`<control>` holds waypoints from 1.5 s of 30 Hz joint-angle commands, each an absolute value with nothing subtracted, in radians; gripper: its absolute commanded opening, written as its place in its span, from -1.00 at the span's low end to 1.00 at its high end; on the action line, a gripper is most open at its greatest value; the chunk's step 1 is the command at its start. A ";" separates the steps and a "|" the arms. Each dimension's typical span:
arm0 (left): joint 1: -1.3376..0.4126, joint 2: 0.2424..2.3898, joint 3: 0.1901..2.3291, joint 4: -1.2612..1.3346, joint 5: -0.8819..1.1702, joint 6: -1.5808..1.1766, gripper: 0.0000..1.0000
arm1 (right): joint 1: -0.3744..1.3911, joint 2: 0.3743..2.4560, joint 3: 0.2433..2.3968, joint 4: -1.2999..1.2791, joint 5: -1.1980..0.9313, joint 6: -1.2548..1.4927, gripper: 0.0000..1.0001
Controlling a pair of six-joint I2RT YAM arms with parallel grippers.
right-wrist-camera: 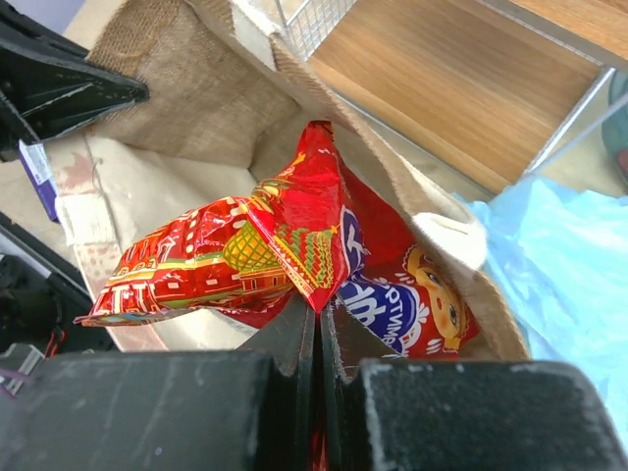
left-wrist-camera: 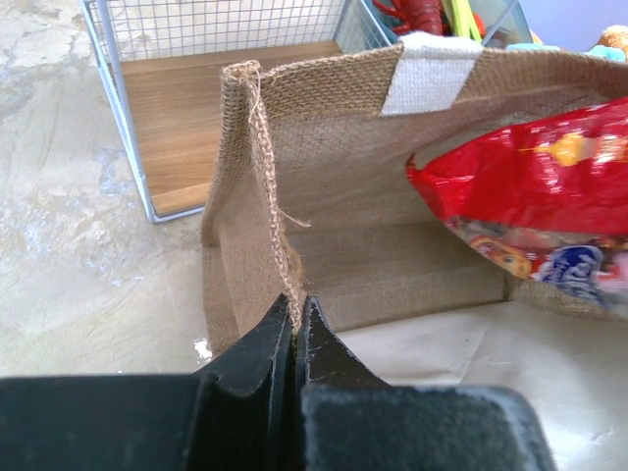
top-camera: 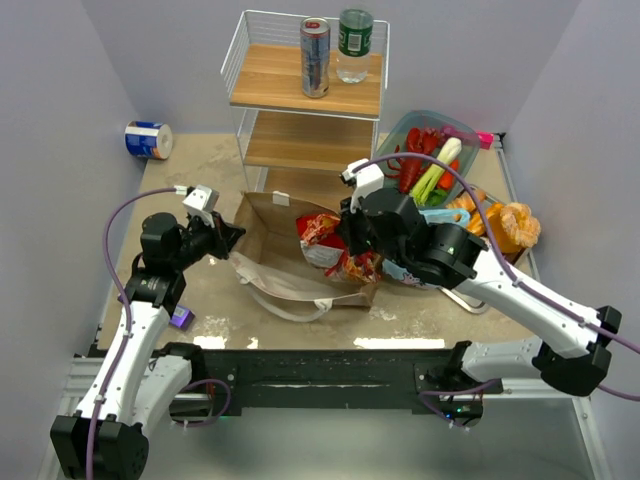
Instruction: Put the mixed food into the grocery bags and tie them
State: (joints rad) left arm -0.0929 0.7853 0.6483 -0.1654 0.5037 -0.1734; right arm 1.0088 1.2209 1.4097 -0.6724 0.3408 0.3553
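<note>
1. A small purple wrapped bar [top-camera: 181, 318] lies on the table [top-camera: 200, 290] beside the left arm.
2. The left gripper [left-wrist-camera: 294, 326] has its jaws pressed together on the stitched rim of a large brown woven grocery bag with pale handles [left-wrist-camera: 334, 177], holding a corner of its mouth up.
3. The right gripper [right-wrist-camera: 317, 329] pinches the lower edge of a red crinkly snack packet [right-wrist-camera: 265, 245], which sits partly inside the bag's mouth. The packet shows cartoon figures and white lettering on a blue patch, too crumpled to read.
4. A thin light-blue plastic bag [right-wrist-camera: 559, 265] lies just beside the brown bag, on the right.
5. Orange-brown breads [top-camera: 505, 225] rest near a teal see-through dish [top-camera: 470, 135] holding a red lobster [top-camera: 420, 140] and a green-white leek [top-camera: 440, 165].
6. On the top wooden board of a white wire shelf [top-camera: 270, 85] stand a silver-red drink can [top-camera: 315, 57] and a green-labelled clear bottle [top-camera: 354, 45]; their writing is too small to read.
7. A blue-and-white roll [top-camera: 148, 140] lies at the far left wall.
</note>
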 commanded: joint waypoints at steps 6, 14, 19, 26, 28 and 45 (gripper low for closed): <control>-0.095 0.765 0.635 -0.126 0.597 -0.183 -1.00 | 1.011 1.402 1.482 -0.328 0.143 0.373 -1.00; -0.094 0.758 0.635 -0.121 0.603 -0.181 -1.00 | 1.002 1.502 1.477 -0.363 0.324 0.272 -1.00; -0.094 0.756 0.634 -0.123 0.584 -0.186 -1.00 | 1.000 1.493 1.424 -0.497 0.567 0.265 -0.96; -0.094 0.759 0.634 -0.118 0.604 -0.190 -1.00 | 1.005 1.427 1.402 -0.529 0.513 0.216 0.07; -0.094 0.761 0.632 -0.118 0.606 -0.190 -1.00 | 1.009 1.425 1.427 -0.540 0.470 0.209 0.33; -0.095 0.756 0.629 -0.115 0.606 -0.193 -1.00 | 0.977 1.443 1.937 -0.451 0.456 0.175 0.67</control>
